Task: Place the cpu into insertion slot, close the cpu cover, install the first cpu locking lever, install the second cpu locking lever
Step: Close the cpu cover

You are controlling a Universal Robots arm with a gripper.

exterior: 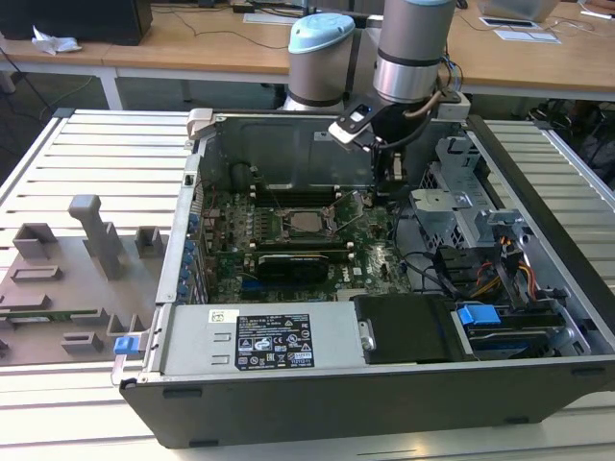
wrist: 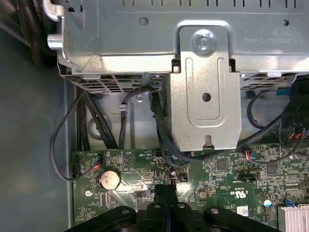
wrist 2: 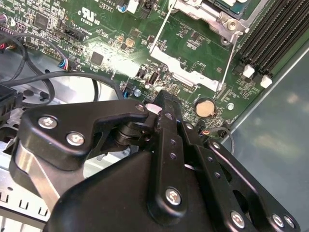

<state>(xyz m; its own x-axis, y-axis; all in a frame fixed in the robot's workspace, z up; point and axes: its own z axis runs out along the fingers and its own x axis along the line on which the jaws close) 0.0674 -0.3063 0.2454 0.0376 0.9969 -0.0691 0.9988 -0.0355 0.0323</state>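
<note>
Your black gripper (wrist: pixel 167 192), fingers pressed together, sits at two o'clock of the silver-tan square cpu (exterior: pixel 307 223) in the exterior view.

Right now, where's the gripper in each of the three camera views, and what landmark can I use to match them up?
Exterior view: the gripper hangs below the arm's wrist, to the exterior view's right of the cpu socket.
Second wrist view: the gripper, shut, points at the green motherboard.
First wrist view: the gripper tip sits over the motherboard.
Shared landmark: the round coin battery, near the tip in both wrist views.
</note>
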